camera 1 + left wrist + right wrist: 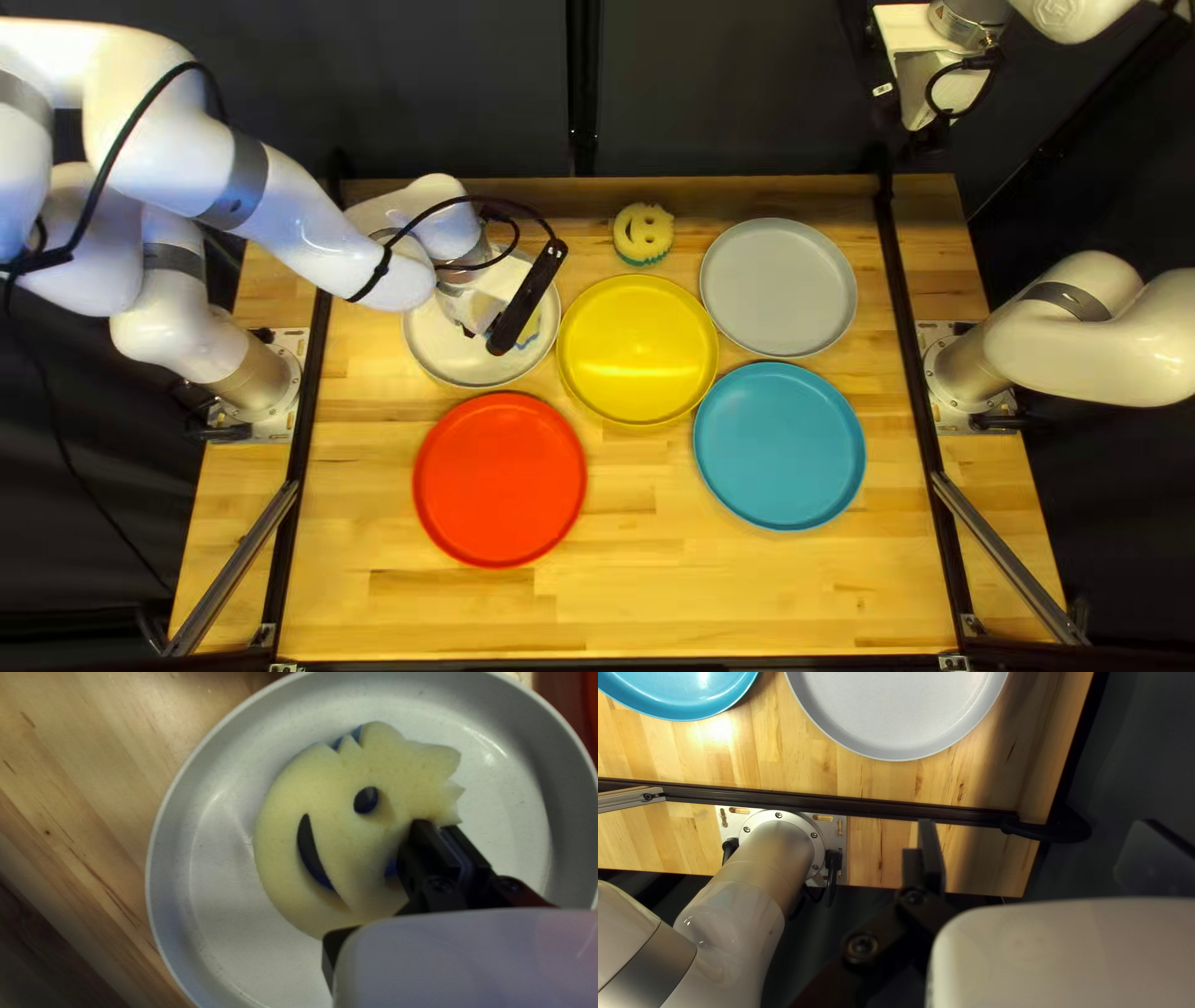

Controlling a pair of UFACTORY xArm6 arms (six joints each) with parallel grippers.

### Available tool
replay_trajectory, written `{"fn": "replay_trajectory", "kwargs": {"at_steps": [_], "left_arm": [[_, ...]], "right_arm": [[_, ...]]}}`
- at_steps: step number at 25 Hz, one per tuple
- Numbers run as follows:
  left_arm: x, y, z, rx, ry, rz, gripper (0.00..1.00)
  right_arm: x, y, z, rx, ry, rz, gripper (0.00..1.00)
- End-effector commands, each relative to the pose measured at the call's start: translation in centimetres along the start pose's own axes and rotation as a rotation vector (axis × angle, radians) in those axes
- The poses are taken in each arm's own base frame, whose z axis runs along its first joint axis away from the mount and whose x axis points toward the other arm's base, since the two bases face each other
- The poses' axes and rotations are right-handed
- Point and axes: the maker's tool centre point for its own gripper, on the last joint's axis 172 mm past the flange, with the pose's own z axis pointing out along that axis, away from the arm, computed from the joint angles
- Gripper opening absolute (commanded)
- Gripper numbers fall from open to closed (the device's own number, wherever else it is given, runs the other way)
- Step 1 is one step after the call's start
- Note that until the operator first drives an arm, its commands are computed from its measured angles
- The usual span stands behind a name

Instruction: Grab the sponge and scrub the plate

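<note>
In the top left view my left gripper is over the white plate, mostly covering a yellow-and-blue sponge. The left wrist view shows the smiling-face sponge flat within the plate. My left gripper pinches the sponge's edge beside one eye hole, its fingers close together. At the upper right of the top left view, my right gripper hangs beyond the table's far edge. In the right wrist view my right gripper has widely spread fingers and nothing between them.
Yellow, red, blue and grey plates lie across the table. A second smiling sponge sits behind the yellow plate. Dark rails run along both sides.
</note>
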Motion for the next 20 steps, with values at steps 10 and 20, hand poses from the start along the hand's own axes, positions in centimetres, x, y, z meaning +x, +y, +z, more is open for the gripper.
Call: {"fn": "replay_trajectory", "kwargs": {"at_steps": [10, 20], "left_arm": [[-7.7, 3.5, -1.8, -0.017, -0.039, -0.078, 0.00], [-6.9, 0.5, -2.6, -0.016, -0.033, -0.076, 0.00]], "right_arm": [[0.0, 0.0, 0.0, 0.000, 0.000, 0.000, 1.00], [0.0, 0.0, 0.0, 0.000, 0.000, 0.000, 1.00]]}}
